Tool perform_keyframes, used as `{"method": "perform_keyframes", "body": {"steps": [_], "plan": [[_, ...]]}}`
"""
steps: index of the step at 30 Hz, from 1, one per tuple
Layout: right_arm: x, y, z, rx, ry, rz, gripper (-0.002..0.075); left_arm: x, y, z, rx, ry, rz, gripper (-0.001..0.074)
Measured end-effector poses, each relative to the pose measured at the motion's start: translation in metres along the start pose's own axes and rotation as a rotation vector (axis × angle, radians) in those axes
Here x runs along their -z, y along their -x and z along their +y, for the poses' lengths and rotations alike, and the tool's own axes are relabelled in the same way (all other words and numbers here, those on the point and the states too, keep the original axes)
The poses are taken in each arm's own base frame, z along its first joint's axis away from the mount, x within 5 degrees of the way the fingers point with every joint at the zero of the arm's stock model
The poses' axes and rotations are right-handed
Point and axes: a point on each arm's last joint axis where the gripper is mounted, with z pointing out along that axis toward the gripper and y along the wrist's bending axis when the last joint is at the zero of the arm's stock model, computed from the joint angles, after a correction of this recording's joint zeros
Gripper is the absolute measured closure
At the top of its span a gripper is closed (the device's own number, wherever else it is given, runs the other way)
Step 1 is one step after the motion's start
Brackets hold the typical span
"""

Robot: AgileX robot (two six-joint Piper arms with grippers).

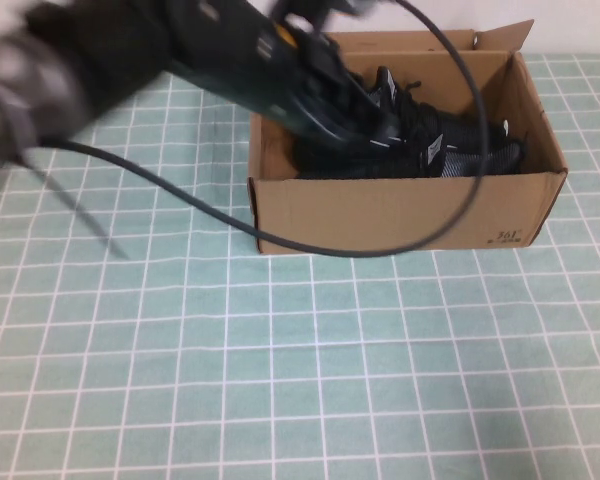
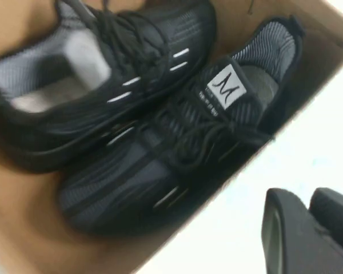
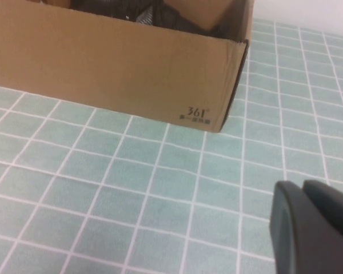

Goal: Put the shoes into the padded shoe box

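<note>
High: left arm's blur hides the padded shoe box [image 1: 400, 210] left corner, left gripper [image 1: 365, 105] over it, probably empty | Left wrist: fingers [image 2: 286, 234] nearly together, gripping nothing; black shoes [image 2: 154, 114] lie side by side inside box | Right wrist: right gripper [image 3: 308, 228] near box's printed corner, fully shut.

Even, bright, diffuse light falls on the table [image 1: 280, 380], with no glare. The left arm [image 1: 130, 60] above the box [image 1: 400, 215] is smeared by motion blur. Inside the box, the shoes [image 2: 143, 120] look soft and slightly blurred.
</note>
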Motion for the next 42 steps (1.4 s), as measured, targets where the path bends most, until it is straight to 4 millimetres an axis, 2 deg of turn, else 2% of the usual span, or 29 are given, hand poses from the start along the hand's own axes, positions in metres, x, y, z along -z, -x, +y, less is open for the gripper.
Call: {"method": "perform_keyframes", "body": {"steps": [5, 9, 13, 16, 21, 26, 30, 33, 38, 42], "plan": [[0.000, -0.001, 0.000, 0.000, -0.001, 0.008, 0.0734, 0.065, 0.009, 0.002, -0.045, 0.025, -0.023, 0.0678], [0.000, -0.001, 0.000, 0.000, -0.001, 0.008, 0.0734, 0.118, 0.013, -0.010, -0.103, 0.020, -0.065, 0.0678], [0.000, -0.001, 0.000, -0.001, -0.001, 0.010, 0.0734, 0.161, 0.008, -0.024, -0.143, 0.011, -0.072, 0.0678], [0.000, -0.001, 0.000, -0.001, -0.001, 0.010, 0.0734, 0.188, 0.002, -0.030, -0.173, 0.027, -0.065, 0.0679], [0.000, -0.001, 0.000, -0.001, -0.001, 0.010, 0.0734, 0.217, -0.008, -0.036, -0.202, 0.046, -0.043, 0.0679], [0.000, -0.001, 0.000, -0.001, -0.001, 0.010, 0.0734, 0.227, -0.013, -0.039, -0.209, 0.044, -0.031, 0.0679], [0.001, -0.001, 0.000, -0.001, -0.002, 0.006, 0.0734, 0.224, -0.015, -0.039, -0.216, 0.034, -0.021, 0.0680], [0.006, 0.000, -0.001, -0.003, -0.003, -0.024, 0.0734, 0.209, -0.026, -0.039, -0.220, -0.017, 0.032, 0.0680], [0.017, 0.002, -0.001, -0.008, -0.006, -0.108, 0.0734, 0.170, -0.055, -0.040, -0.205, -0.142, 0.101, 0.0680], [0.025, 0.003, -0.002, -0.011, -0.007, -0.167, 0.0734, 0.153, -0.080, -0.043, -0.183, -0.212, 0.105, 0.0680]]}}
